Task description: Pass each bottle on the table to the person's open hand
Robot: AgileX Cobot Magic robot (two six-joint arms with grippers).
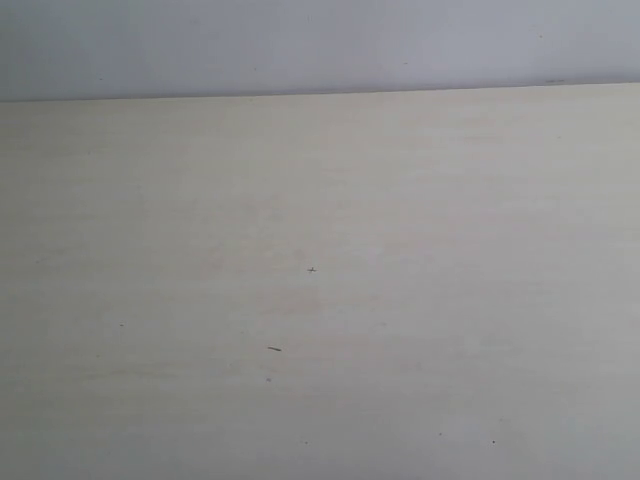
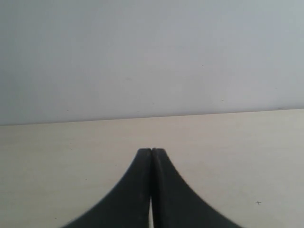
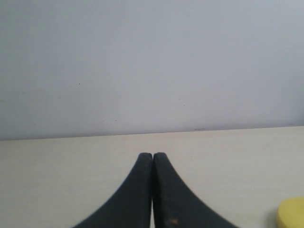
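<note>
The pale beige table (image 1: 320,250) fills the exterior view, and no bottle, hand or gripper shows on it there. In the left wrist view my left gripper (image 2: 151,150) is shut, black fingertips pressed together with nothing between them, well above the tabletop (image 2: 237,142). The right wrist view has my right gripper (image 3: 152,154) shut and empty as well. A rounded yellow piece (image 3: 292,213) pokes in at that view's edge, off to the side of the right gripper. Too little of it shows to tell whether it is a bottle. The person's open hand is out of view.
A plain grey-white wall (image 1: 320,45) rises behind the table's far edge (image 1: 320,93). A few tiny dark specks (image 1: 274,348) mark the tabletop.
</note>
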